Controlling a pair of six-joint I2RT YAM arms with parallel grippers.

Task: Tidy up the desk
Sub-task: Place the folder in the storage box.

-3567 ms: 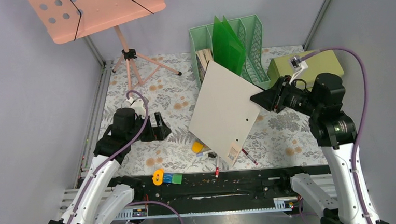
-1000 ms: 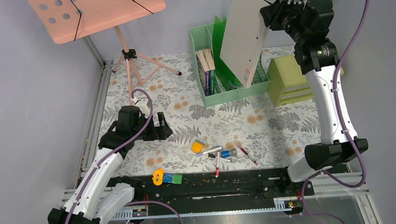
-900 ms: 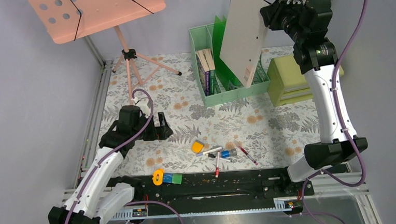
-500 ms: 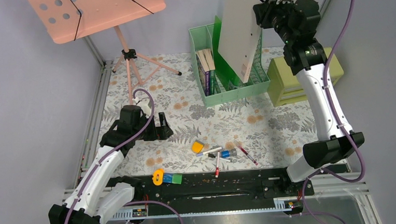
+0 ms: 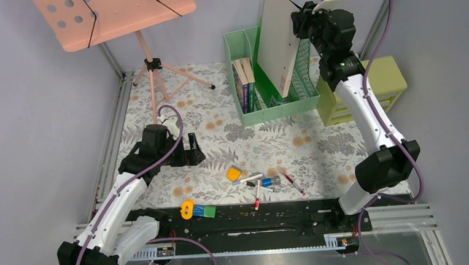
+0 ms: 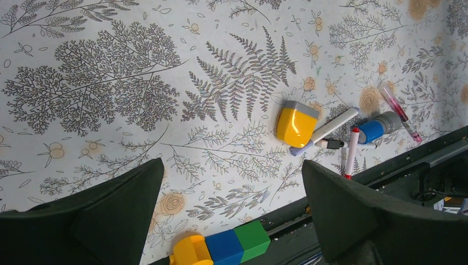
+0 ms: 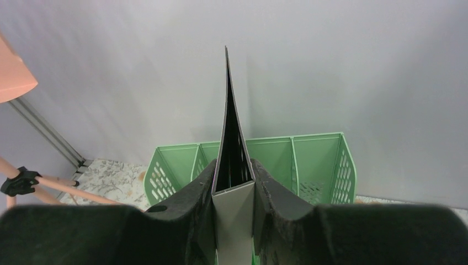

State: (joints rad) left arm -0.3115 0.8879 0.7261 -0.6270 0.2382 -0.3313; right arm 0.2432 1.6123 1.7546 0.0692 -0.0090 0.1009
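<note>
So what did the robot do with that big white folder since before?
The right gripper, shut on the white folder the whole time, lifted it from low over the pens, stood it upright and carried it to the back, above the green file rack. Nothing was let go. The left gripper stayed open in its place, and the pens, blocks and music stand did not move.

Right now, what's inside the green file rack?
The left slot of the rack holds books, the next a green folder. The pale board in the right gripper covers much of the right slots.
</note>
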